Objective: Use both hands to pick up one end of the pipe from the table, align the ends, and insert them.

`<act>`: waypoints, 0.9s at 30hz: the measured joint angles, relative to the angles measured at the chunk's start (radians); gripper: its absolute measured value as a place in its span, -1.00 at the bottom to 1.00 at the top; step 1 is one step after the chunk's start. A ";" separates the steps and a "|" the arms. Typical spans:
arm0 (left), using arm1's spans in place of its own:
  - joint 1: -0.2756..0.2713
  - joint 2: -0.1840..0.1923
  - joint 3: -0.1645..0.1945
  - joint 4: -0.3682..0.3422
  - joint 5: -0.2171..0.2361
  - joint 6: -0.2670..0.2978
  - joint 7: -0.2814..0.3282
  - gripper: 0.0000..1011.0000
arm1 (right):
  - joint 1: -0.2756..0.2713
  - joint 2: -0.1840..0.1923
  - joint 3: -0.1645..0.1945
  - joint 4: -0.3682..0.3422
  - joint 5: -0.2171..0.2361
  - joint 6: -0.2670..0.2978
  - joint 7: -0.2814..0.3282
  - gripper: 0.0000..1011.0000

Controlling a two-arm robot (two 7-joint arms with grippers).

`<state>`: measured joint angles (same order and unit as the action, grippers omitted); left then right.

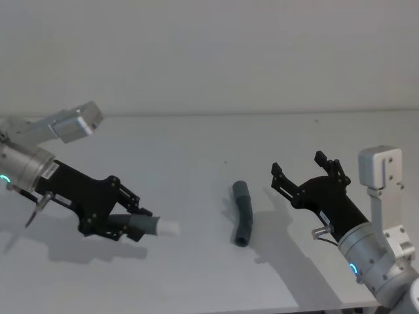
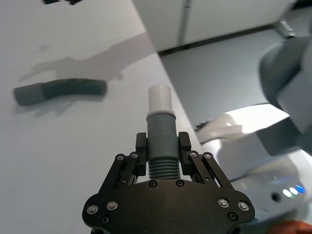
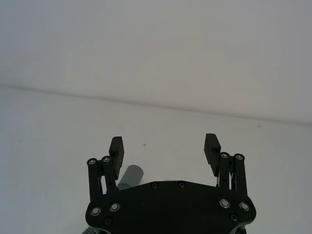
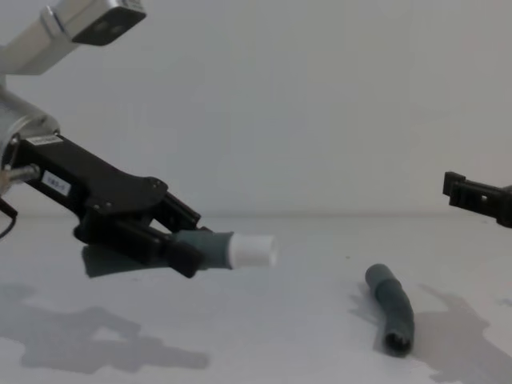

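My left gripper (image 1: 141,222) is shut on a ribbed dark grey pipe piece (image 1: 152,226) and holds it above the table (image 1: 196,150) at the left. Its white plug tip (image 1: 169,227) points right, toward the other piece. In the left wrist view the pipe piece (image 2: 161,146) sits between the fingers with the white tip (image 2: 159,100) sticking out. The second curved pipe piece (image 1: 243,212) lies on the table near the middle, and its open round end (image 4: 398,342) faces the front. To that piece's right, my right gripper (image 1: 298,165) hovers open, holding nothing.
The table's front edge (image 1: 262,307) runs close below the lying pipe piece. The far edge meets a plain wall (image 1: 209,59). In the left wrist view, floor and the robot's white base (image 2: 253,161) lie past the table edge.
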<state>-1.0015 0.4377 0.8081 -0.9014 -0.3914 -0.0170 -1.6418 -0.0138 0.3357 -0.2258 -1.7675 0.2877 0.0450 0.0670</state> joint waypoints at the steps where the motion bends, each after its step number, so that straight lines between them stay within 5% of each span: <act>1: -0.007 -0.004 0.003 0.013 -0.002 -0.007 -0.022 -0.30 | 0.000 -0.001 0.000 -0.001 0.001 0.006 0.000 0.99; 13: -0.096 -0.053 0.045 0.178 -0.018 -0.073 -0.215 -0.30 | 0.035 -0.004 -0.041 -0.020 0.002 0.168 0.014 0.99; 27: -0.131 -0.072 0.062 0.244 -0.025 -0.098 -0.292 -0.30 | 0.106 -0.033 -0.118 0.000 -0.030 0.325 0.028 0.98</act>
<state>-1.1328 0.3658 0.8703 -0.6574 -0.4162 -0.1154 -1.9335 0.0917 0.3030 -0.3440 -1.7680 0.2576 0.3695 0.0954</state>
